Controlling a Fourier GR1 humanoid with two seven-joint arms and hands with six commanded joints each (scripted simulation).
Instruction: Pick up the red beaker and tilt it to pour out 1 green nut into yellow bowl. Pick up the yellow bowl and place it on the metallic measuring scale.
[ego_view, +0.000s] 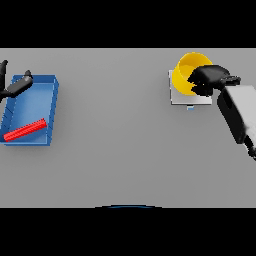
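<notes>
The yellow bowl (188, 70) is over the metallic measuring scale (178, 98) at the far right, tilted toward me. My right hand (210, 78) has its fingers curled over the bowl's right rim. The red beaker (25, 129) lies on its side inside a blue bin (54, 95) at the far left. My left hand (15, 86) hovers over the bin's far left corner with fingers relaxed, holding nothing. No green nut shows.
The blue bin sits near the table's left edge. A small blue marking (190, 107) shows at the scale's front edge. My right forearm (239, 116) slants in from the right side.
</notes>
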